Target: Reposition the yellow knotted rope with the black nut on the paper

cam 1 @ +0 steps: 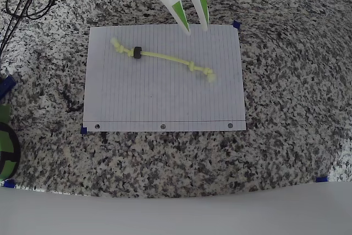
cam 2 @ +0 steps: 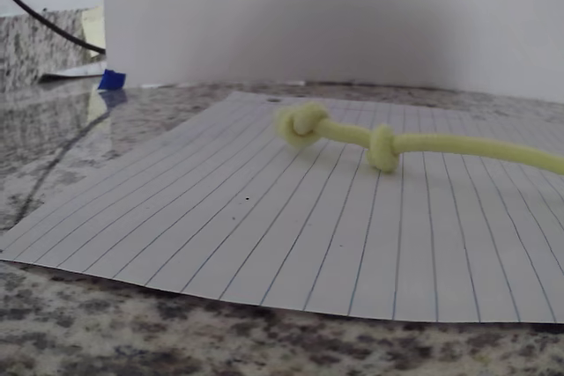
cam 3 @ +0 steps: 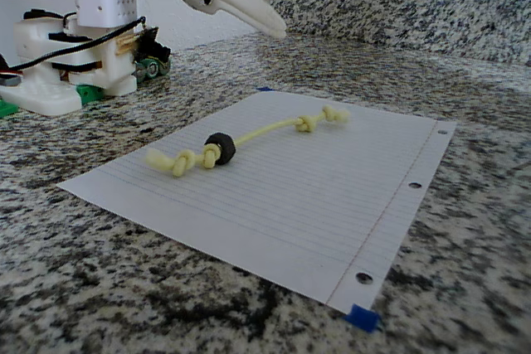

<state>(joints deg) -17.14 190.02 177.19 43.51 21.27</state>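
The yellow knotted rope (cam 1: pixel 165 57) lies slanted across the upper half of the white lined paper (cam 1: pixel 165 103), with knots near both ends. The black nut (cam 1: pixel 137 52) is threaded on it near its left end. My gripper (cam 1: pixel 196 27) hangs over the paper's top edge, above and right of the rope's middle, open with nothing between its green-tipped fingers. The wrist view looks low along the paper (cam 2: pixel 264 235) at the rope's (cam 2: pixel 441 143) knotted end. In the fixed view the gripper (cam 3: pixel 270 24) hovers well above the rope (cam 3: pixel 261 132), nut (cam 3: pixel 220 148) and paper (cam 3: pixel 332 205).
Black cables (cam 1: pixel 25 1) loop at the top left of the granite counter. Blue tape marks (cam 1: pixel 237 25) sit by the paper's corners. A green and black object (cam 1: pixel 5 147) lies at the left edge. The arm's white base (cam 3: pixel 75 64) stands at the back left.
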